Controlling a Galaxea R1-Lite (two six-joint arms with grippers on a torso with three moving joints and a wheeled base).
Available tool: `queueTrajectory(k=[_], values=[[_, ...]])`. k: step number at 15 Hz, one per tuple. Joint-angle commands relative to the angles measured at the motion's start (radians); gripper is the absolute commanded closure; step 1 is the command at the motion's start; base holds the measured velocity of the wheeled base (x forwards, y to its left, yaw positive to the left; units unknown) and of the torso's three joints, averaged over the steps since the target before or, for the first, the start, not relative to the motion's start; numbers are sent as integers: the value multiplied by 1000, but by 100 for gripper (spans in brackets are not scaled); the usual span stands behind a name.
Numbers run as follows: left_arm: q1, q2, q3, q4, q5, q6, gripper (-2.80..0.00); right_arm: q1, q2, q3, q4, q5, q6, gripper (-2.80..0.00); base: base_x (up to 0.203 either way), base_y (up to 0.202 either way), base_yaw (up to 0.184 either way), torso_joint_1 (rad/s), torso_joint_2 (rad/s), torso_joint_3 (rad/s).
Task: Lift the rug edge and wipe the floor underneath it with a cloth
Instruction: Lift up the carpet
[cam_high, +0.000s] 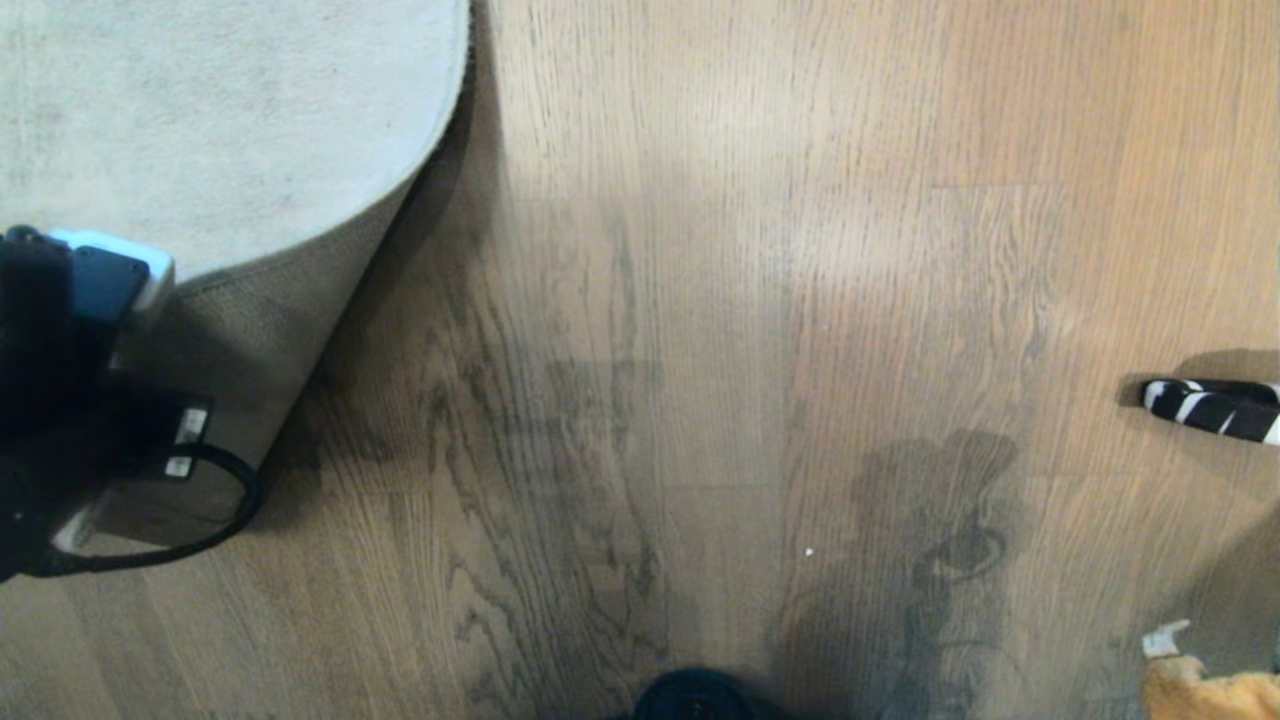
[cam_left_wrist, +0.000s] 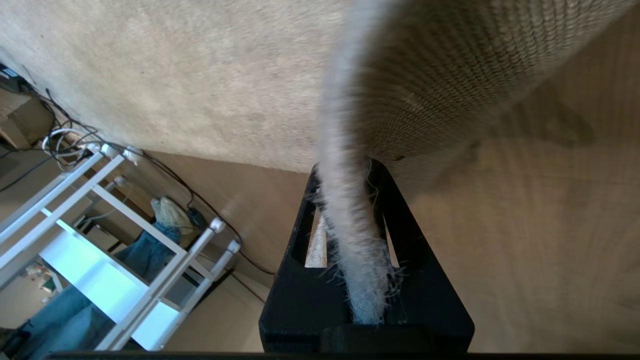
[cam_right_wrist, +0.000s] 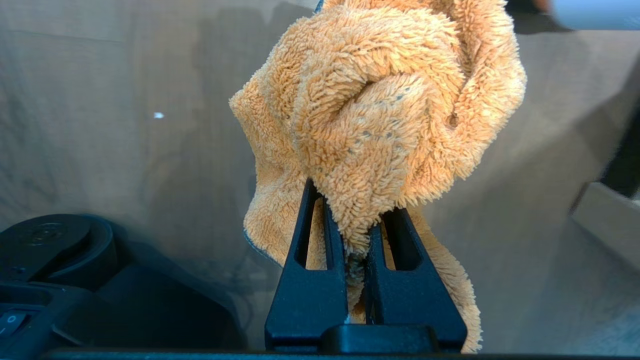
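One rug edge (cam_left_wrist: 350, 220), one cloth (cam_right_wrist: 370, 115), both clamped.

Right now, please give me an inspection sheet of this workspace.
Surface: brown plank floor, bare where the rug is lifted; small white speck.
Job's things: rug edge raised, woven backing showing; orange cloth bunched.
Clutter: striped black-and-white object at the right.
Hands: left hand shut on rug edge; right hand shut on cloth.
Cables: black cable looping from left arm.
Surroundings: white frame, floor wires.
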Motion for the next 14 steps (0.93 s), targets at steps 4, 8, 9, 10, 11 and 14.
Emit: queueTrajectory(k=[4,8,9,10,11,14], values=[[0,3,5,2,5,0,0,0,1,0,0,0,0,0,0,196,0,1,3,3],[0,7,3,0,5,0,0,0,1,0,0,0,-1,0,0,193,-3,2,1,2],[0,7,2,-1,5,0,0,1,1,0,0,0,0,0,0,192,-3,2,0,-1],[0,7,2,-2,5,0,0,0,1,0,0,0,0,0,0,195,-3,2,3,2],[0,6,-1,-2,5,0,0,0,1,0,0,0,0,0,0,195,-2,6,7,2],[0,3,-2,-2,7,-1,0,0,1,0,0,0,-1,0,0,182,-4,1,2,2]])
